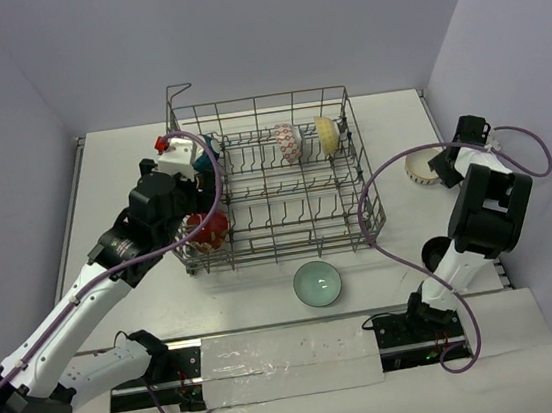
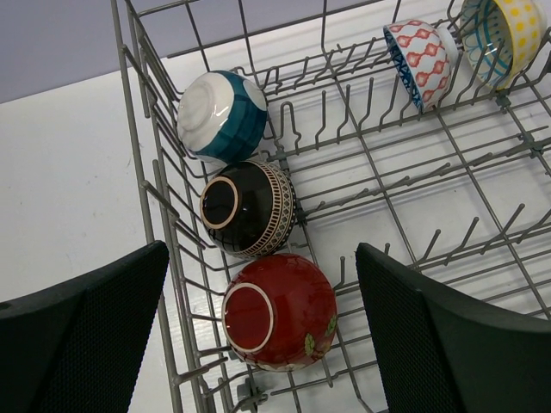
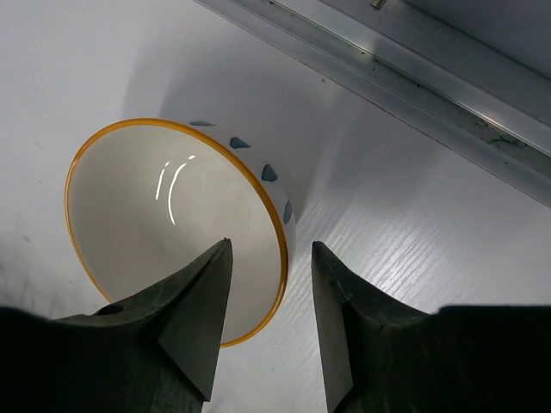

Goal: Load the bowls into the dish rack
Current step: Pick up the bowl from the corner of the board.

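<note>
left gripper over dish rack [image 1: 285, 197], wide, empty | right gripper [image 3: 271, 243] half-open astride cream bowl [image 3: 164, 215], perhaps touching

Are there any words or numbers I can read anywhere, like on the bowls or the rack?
None: no word, number or sign can be read in any view.
The red bowl, black bowl and white bowl carry only patterns, no letters.
The rack is bare wire, with no label showing.

high top view and close left wrist share the dish rack [image 1: 273, 182].
</note>
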